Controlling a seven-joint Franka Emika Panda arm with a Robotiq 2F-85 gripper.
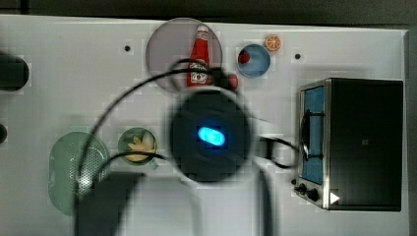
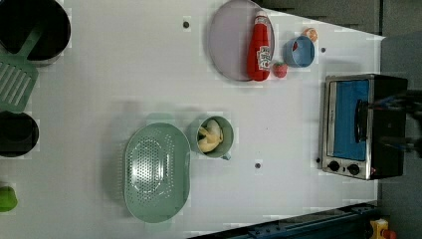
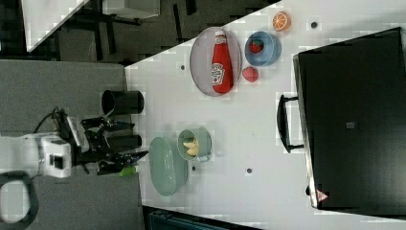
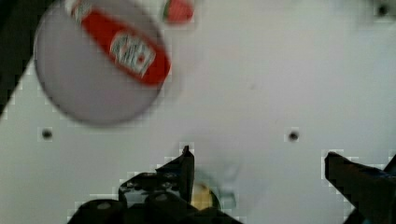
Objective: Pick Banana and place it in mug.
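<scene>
The small pale yellow toy banana (image 2: 210, 136) already lies inside the round pale green mug (image 2: 226, 137), at centre of the left view, just right of the oval green perforated strainer (image 2: 157, 172). Little seems likely to go wrong; a careless low sweep could knock the mug. The black gripper (image 4: 259, 163) spreads wide, holding and touching nothing, well above the white table (image 2: 124, 74).

A red plastic ketchup bottle (image 2: 261, 46) lies on a round grey plate (image 2: 230, 40). Beside it sits a small blue bowl (image 2: 300, 52), and a steel toaster oven (image 2: 356, 126) stands apart
</scene>
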